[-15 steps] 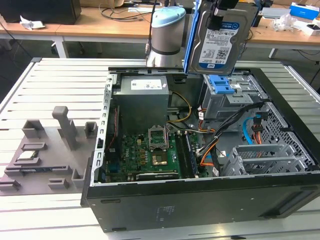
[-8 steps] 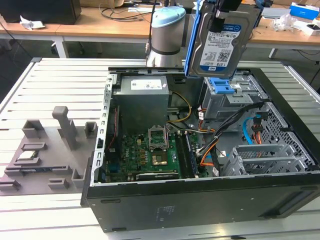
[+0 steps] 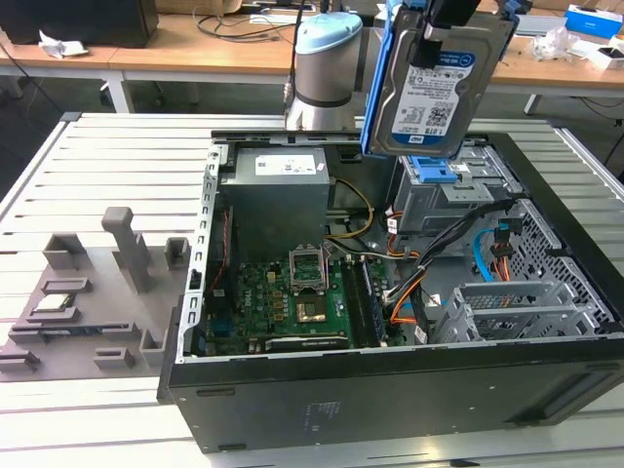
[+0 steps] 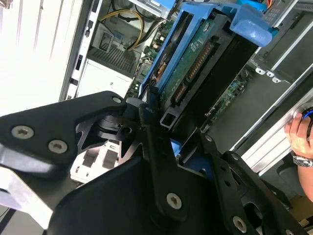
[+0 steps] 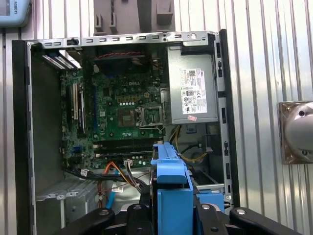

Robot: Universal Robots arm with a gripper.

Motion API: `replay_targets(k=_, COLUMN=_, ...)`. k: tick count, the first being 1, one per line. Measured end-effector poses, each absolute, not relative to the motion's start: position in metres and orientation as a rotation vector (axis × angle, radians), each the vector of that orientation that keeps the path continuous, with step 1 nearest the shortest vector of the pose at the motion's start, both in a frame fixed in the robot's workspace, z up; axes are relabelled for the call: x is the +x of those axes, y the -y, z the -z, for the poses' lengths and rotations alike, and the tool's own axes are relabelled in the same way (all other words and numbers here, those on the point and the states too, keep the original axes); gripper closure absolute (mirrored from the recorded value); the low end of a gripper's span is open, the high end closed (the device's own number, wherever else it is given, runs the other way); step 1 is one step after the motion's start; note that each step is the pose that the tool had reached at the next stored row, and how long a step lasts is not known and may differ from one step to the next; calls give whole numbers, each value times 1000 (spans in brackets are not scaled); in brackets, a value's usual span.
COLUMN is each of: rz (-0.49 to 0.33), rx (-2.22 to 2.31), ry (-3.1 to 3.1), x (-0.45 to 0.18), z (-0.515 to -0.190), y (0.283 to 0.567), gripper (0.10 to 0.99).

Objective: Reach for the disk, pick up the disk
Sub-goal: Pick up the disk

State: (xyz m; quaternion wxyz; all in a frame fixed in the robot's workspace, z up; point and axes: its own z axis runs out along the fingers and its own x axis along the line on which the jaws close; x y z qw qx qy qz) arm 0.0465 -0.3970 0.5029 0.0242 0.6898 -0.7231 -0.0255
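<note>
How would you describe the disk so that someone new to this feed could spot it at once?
Find the open black computer case on the slatted metal table. Above its far end, near the arm's grey base, the gripper holds the disk in the air. It is a flat silver rectangle with a white-and-blue label and blue side rails, the one part hanging clear of the case rather than mounted inside.

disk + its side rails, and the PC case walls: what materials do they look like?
Disk: bare silver metal body, likely cast aluminium, matte, with a glossy white-and-blue paper label; it hangs clamped in the gripper above the case. Side rails: bright blue moulded plastic, smooth, uniform colour. Case walls: probably sheet steel, black painted outside, grey perforated inside.
</note>
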Motion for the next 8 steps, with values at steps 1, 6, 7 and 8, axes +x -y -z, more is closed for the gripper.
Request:
replay_targets(k=1, rz=79, rx=2134, ry=2237, x=47, z=-503, y=398, gripper=722)
replay_targets(k=6, rz=79, rx=2134, ry=2237, x=47, z=-503, y=404, gripper=722)
replay_targets(k=7, rz=79, rx=2134, ry=2237, x=47, z=-503, y=405, gripper=722)
replay_targets(k=8, rz=79, rx=2134, ry=2237, x=47, z=-503, y=407, gripper=722)
